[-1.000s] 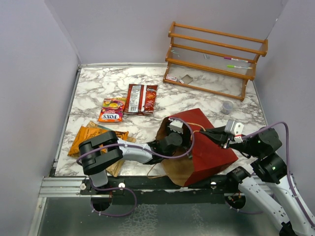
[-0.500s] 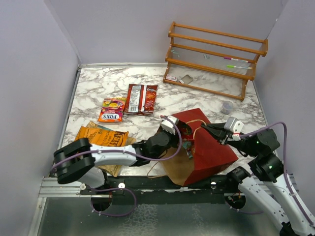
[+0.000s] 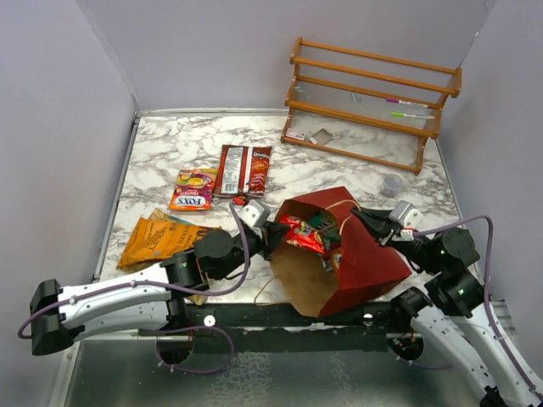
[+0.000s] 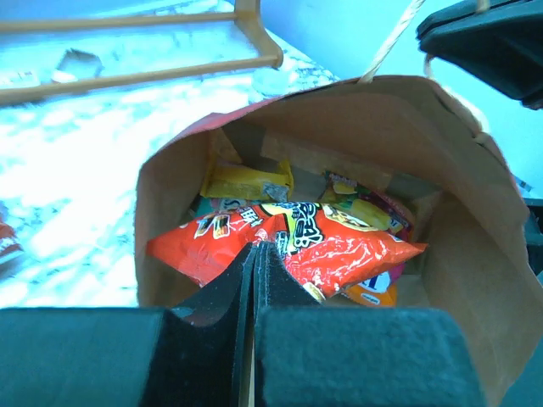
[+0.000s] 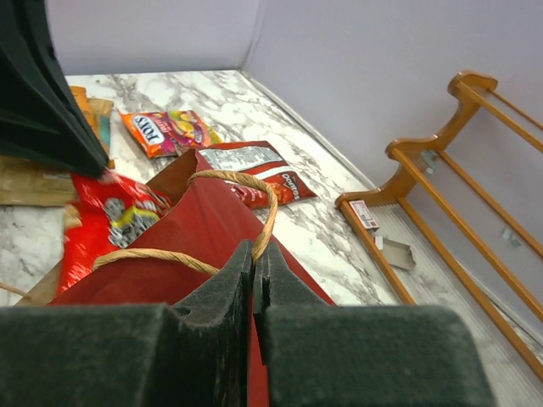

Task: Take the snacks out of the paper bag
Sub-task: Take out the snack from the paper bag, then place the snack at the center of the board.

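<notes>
The red paper bag (image 3: 365, 259) lies on its side with its brown mouth facing left. My left gripper (image 3: 273, 231) is at that mouth, shut on the edge of a red snack packet (image 3: 304, 236) that sticks partly out. In the left wrist view the jaws (image 4: 257, 248) pinch this red packet (image 4: 339, 246); a yellow packet (image 4: 246, 180) and other snacks lie behind it in the bag (image 4: 475, 254). My right gripper (image 3: 363, 218) is shut on the bag's twisted handle (image 5: 265, 199), its jaws (image 5: 258, 248) closed over the cord.
A Fox's packet (image 3: 192, 190), a red Doritos packet (image 3: 243, 170) and an orange chip bag (image 3: 161, 240) lie on the marble left of the paper bag. An orange wooden rack (image 3: 373, 102) stands at the back right, with a small clear cup (image 3: 391, 184) near it.
My left gripper shut on the red packet inside the bag and drew back left, bringing the packet to the mouth. The right gripper has kept its hold on the handle.
</notes>
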`<action>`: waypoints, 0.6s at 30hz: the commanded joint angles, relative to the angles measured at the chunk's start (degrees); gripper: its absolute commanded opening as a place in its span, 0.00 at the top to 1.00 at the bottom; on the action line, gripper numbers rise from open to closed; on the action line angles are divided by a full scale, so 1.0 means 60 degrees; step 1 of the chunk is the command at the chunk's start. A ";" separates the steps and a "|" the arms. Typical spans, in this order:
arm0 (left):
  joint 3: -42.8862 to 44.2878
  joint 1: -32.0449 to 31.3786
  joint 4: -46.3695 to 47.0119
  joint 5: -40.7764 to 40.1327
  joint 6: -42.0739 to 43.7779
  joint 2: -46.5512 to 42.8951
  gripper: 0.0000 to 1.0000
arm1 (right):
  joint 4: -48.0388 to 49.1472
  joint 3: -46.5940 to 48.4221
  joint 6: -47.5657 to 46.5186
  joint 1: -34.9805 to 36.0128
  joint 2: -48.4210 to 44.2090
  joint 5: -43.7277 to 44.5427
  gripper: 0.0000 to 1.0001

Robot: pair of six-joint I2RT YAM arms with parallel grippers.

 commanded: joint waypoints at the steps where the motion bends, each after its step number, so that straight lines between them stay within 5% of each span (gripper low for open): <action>1: 0.0994 0.0000 -0.2239 0.0117 0.1529 -0.1283 1.00 | 0.0434 -0.0207 0.0143 0.0016 -0.0355 0.0897 0.98; 12: 0.2799 -0.0004 -0.4581 -0.1721 0.3117 -0.3128 1.00 | 0.0545 -0.0337 0.0051 0.0015 -0.0444 0.0838 0.98; 18: 0.2923 0.0001 -0.4058 -0.5265 0.3994 -0.2423 1.00 | 0.0554 -0.0376 0.0029 0.0016 -0.0451 0.0843 0.98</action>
